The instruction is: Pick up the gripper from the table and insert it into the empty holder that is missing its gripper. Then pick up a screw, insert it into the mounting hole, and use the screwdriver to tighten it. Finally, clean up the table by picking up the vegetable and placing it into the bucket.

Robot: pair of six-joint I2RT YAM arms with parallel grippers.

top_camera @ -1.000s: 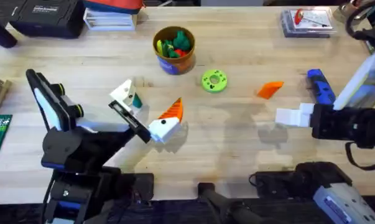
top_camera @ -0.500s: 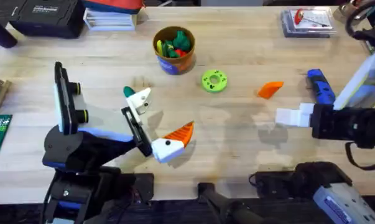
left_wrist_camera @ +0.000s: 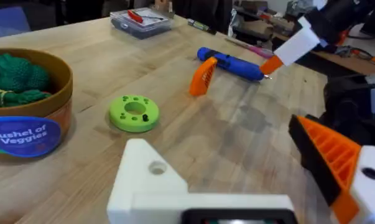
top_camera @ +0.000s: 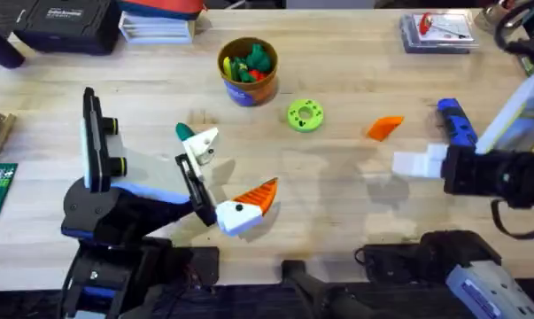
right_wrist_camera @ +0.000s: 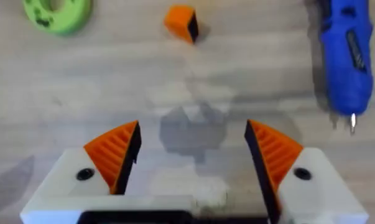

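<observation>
My left gripper hangs over the near-left of the table, fingers spread wide and holding nothing; one white finger and one orange pad frame the left wrist view with open wood between them. My right gripper sits low over the right side, also splayed and empty, pads well apart over bare wood. The screwdriver lies flat at the far right, just beyond my right gripper, tip pointing back toward me in the right wrist view. The bucket stands at the far middle with green toy pieces already inside; I cannot tell which, if any, is the vegetable named for cleanup. The lime-green disc and a small orange wedge lie between bucket and screwdriver. Risks as I judge them: the disc could be mistaken for the vegetable, which would put the wrong item in the bucket. The screwdriver handle is round and could roll if one pad touches first. I see the empty holder, my left gripper's bare white finger, and a black screw in the lime-green disc; moving carelessly risks sweeping the wedge or disc aside.
</observation>
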